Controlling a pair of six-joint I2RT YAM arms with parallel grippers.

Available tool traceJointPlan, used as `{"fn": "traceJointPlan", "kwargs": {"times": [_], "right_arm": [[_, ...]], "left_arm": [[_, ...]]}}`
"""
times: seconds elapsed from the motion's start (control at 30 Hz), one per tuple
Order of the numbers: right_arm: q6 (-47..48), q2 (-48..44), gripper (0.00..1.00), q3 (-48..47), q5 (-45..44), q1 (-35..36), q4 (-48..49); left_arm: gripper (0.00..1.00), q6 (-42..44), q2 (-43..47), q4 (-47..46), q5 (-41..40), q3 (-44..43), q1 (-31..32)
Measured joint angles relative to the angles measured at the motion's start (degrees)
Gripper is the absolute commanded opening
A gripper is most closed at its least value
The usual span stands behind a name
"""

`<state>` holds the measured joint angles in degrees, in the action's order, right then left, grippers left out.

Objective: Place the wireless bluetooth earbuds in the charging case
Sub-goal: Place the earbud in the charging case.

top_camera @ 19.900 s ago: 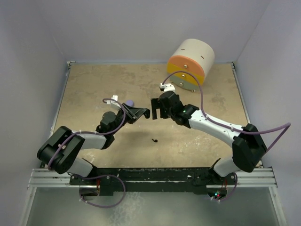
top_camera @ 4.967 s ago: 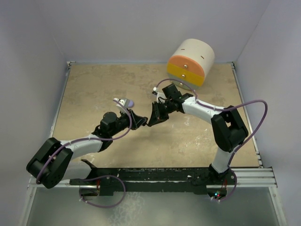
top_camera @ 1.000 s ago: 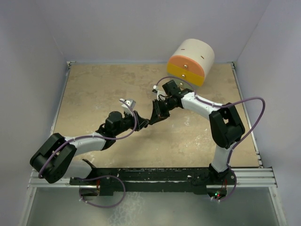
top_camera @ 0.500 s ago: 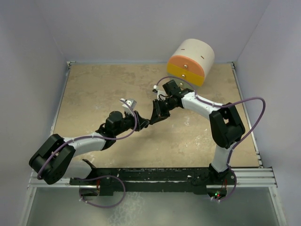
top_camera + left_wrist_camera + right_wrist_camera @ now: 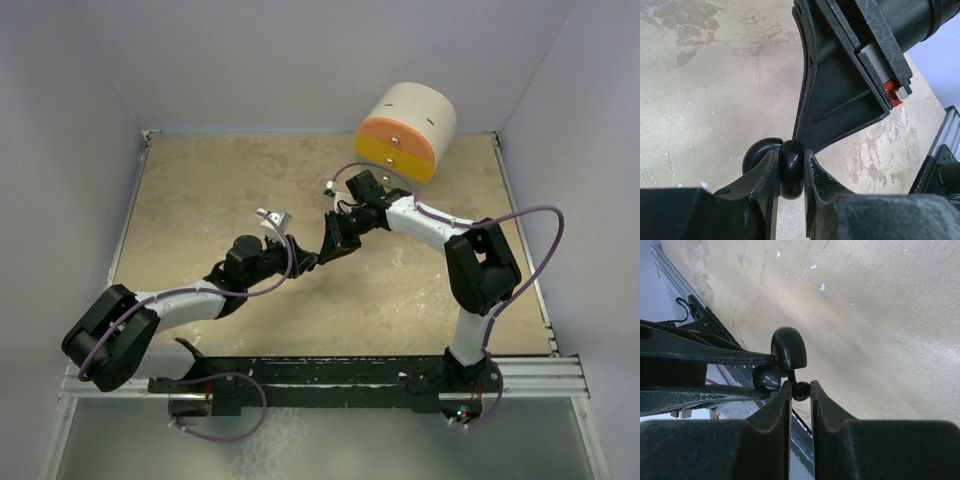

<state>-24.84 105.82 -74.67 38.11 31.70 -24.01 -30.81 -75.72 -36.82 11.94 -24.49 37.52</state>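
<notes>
Left gripper (image 5: 791, 152) clenched on glossy black charging case (image 5: 790, 176); right gripper (image 5: 800, 384) pinching black earbud (image 5: 801, 391), touching case.

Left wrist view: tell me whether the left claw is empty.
No, the left claw is clamped on the glossy black charging case.

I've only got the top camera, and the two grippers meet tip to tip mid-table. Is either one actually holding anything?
Observer: Yes. In the left wrist view, the left gripper is shut on a glossy black rounded piece.
Operator: And the right one?
Observer: The right wrist view shows the right gripper pinching the bulb of a black earbud, its thin stem right beside that piece.
</notes>
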Motion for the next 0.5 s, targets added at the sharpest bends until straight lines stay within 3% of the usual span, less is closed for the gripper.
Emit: {"fn": "traceJointPlan", "kwargs": {"times": [0.5], "right_arm": [[0.02, -0.13, 0.00, 0.96, 0.13, 0.00, 0.66]], "left_arm": [[0.00, 0.00, -0.07, 1.11, -0.31, -0.48, 0.13]]}}
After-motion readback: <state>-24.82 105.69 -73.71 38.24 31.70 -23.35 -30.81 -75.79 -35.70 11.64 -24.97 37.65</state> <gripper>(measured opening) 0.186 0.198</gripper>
